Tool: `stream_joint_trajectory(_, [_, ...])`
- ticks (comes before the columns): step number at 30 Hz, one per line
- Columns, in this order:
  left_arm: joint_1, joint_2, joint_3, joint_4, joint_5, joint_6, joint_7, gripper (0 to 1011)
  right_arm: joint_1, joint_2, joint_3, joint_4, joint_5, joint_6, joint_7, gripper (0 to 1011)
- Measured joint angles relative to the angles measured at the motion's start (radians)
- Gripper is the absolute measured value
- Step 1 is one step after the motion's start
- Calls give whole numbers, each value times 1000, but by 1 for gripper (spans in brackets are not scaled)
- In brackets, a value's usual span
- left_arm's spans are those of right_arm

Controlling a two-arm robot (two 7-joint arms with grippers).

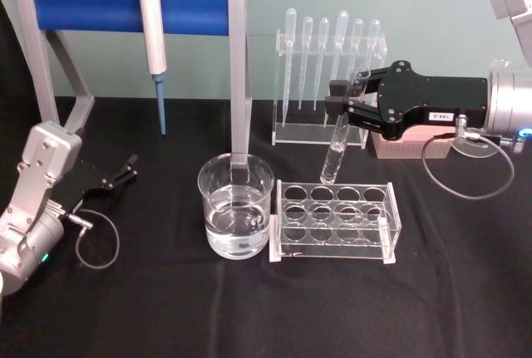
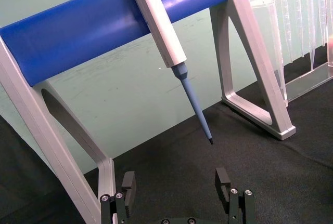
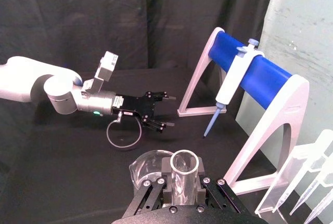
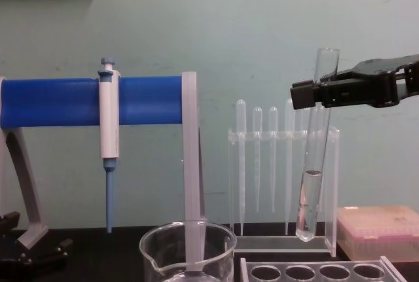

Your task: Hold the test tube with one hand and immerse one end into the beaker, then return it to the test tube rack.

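1. One test tube [image 1: 342, 149], clear glass, nearly upright, some clear liquid in its lower part; held in the air to the right of the beaker [image 1: 218, 208], its rounded bottom lower than the beaker's rim and outside it.
2. One right gripper [image 1: 353, 105], black, clamped on the test tube just below the flared rim; up and to the right of the beaker.
3. One beaker, partly filled with clear liquid, standing on the black table.
4. One test tube rack [image 1: 334, 247], clear plastic, just beside the beaker on its right; the holes seen hold nothing.
5. One left gripper [image 1: 130, 167], fingers spread apart and holding nothing; low over the table, well to the left of the beaker.
6. One pipettor [image 1: 152, 36], hung on the blue stand [image 1: 87, 2] behind and left of the beaker.
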State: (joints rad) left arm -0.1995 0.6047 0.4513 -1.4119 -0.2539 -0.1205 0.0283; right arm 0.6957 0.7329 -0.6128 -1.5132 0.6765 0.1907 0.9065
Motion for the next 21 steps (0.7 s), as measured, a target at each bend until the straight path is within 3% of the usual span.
stream_joint_trajectory(11, [0,0,0,0,0,0,0,1000,0,0,0,0,0,0,0,226])
stream_joint_trajectory(18, [0,0,0,0,0,0,0,1000,60,-14,-21,9,6,10,31,226])
stream_joint_trajectory(21, [0,0,0,0,0,0,0,1000,97,-41,-31,24,16,19,36,226])
